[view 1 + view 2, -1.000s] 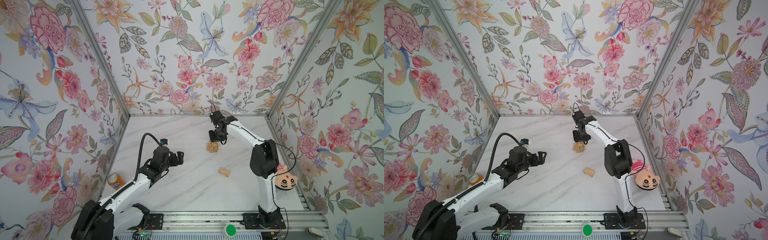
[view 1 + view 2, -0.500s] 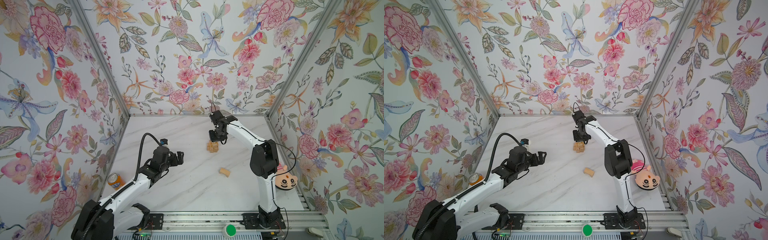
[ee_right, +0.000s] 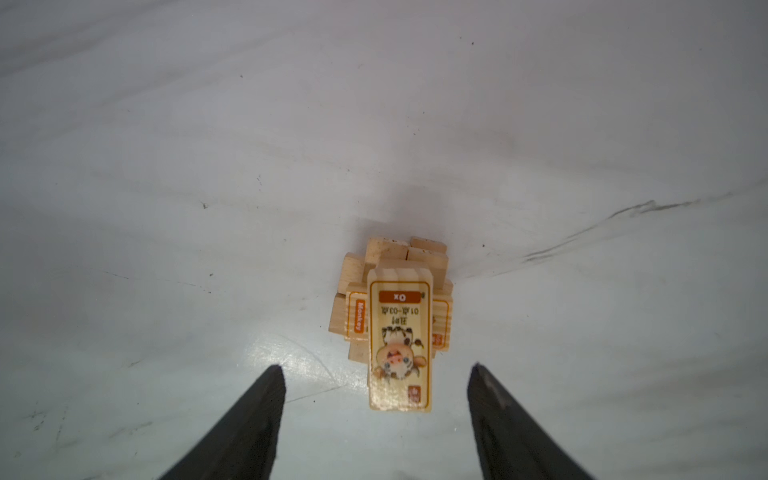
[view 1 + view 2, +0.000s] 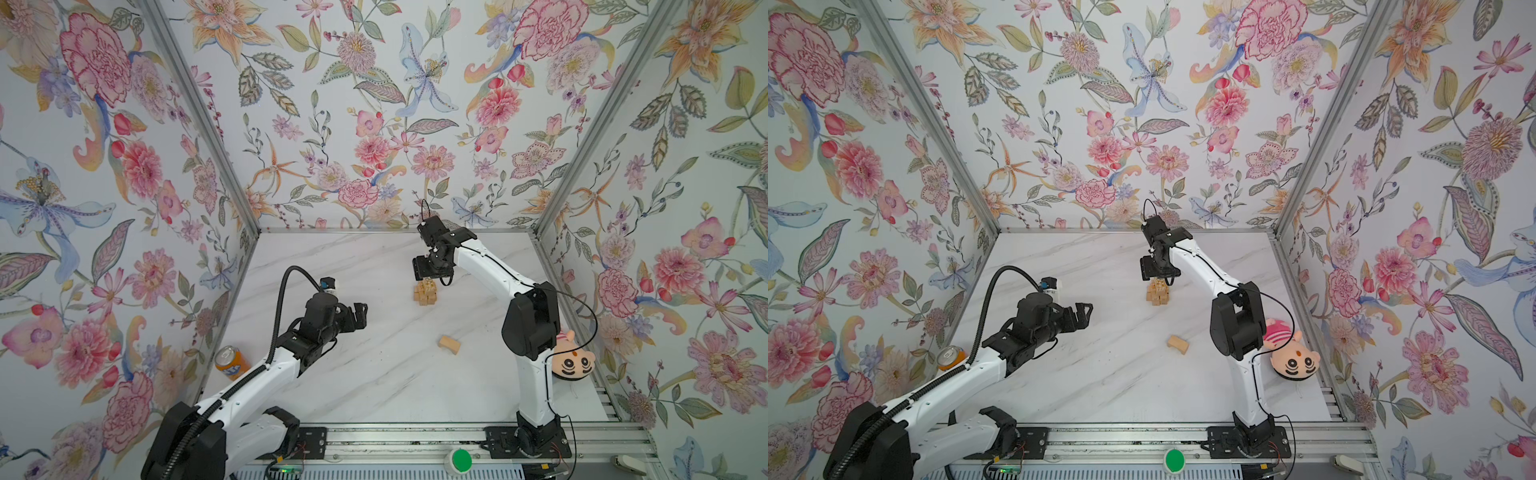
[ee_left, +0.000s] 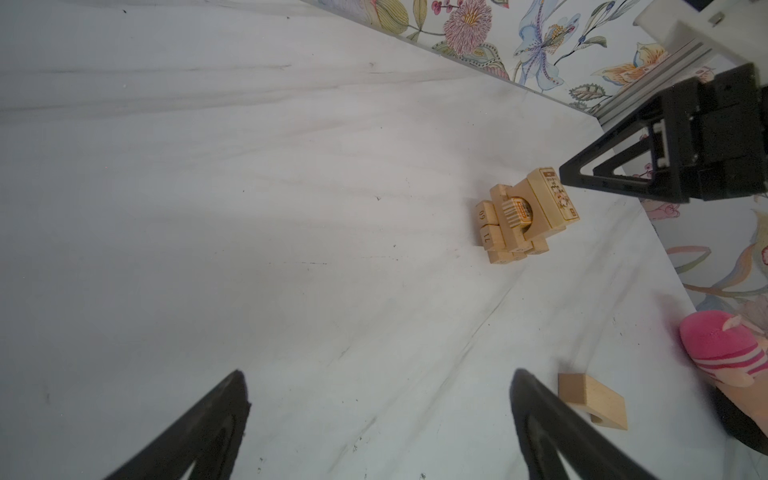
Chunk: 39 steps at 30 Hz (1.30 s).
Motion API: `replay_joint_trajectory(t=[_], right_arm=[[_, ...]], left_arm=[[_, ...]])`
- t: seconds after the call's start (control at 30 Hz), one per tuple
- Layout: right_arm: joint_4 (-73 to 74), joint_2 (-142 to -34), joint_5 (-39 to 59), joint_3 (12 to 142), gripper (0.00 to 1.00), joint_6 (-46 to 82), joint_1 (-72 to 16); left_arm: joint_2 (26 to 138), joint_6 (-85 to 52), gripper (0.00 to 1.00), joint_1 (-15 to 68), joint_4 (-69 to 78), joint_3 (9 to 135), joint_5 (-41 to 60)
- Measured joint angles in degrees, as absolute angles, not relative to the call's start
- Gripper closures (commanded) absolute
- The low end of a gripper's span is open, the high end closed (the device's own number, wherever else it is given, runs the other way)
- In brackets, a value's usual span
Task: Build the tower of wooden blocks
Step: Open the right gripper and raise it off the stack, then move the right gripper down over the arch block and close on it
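Observation:
The tower [image 4: 425,293] [image 4: 1158,293] of tan wood blocks stands at the back middle of the marble table. In the right wrist view the tower [image 3: 395,307] has a block printed with an ox [image 3: 399,345] lying on top. My right gripper [image 4: 431,276] [image 3: 376,370] hangs straight above it, open, with its fingers clear of the block on both sides. One loose wood block [image 4: 449,345] [image 4: 1177,344] [image 5: 592,399] lies nearer the front. My left gripper [image 4: 360,313] [image 5: 376,374] hovers left of the middle, open and empty.
An orange soda can [image 4: 230,361] [image 4: 951,357] stands by the left wall. A pink striped plush doll [image 4: 571,361] [image 4: 1293,357] lies by the right wall behind the right arm. Flowered walls close three sides. A green button [image 4: 461,459] sits on the front rail.
The right gripper's jaws have spread apart above the tower, leaving the ox block on top. The right arm has also lifted and drawn back slightly; the left arm has not moved.

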<state>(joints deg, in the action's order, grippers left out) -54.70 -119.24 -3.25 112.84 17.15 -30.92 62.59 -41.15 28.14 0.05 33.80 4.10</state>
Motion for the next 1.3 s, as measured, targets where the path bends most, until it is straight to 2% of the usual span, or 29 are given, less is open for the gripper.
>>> replay_joint_trajectory(t=[0.2,0.3,0.47,0.73,0.93,1.3], right_arm=[[-54.19,-109.23,-6.87,107.15,0.09,20.88,-31.55],[-53.91,-104.12,-9.58,100.25,0.05,23.81,-32.21],[-52.18,-97.01,-10.81,85.76,0.05,29.91,-34.15],[-48.73,-85.10,-10.52,66.06,0.10,39.86,-35.64],[-46.65,-79.26,-10.31,59.37,0.10,45.43,-37.71],[-43.13,-79.26,-9.26,53.47,0.10,50.28,-39.27]], left_arm=[[59.46,-40.88,0.01,28.14,0.05,33.71,4.14],[57.19,-40.23,0.01,28.47,0.03,32.69,4.16],[53.56,-37.85,0.01,32.42,-0.80,30.79,4.16],[51.53,-35.44,0.01,45.95,-0.38,27.07,3.79],[51.44,-32.86,0.01,51.62,-0.25,25.12,4.43],[50.72,-30.20,0.01,59.00,3.60,23.22,5.85]])
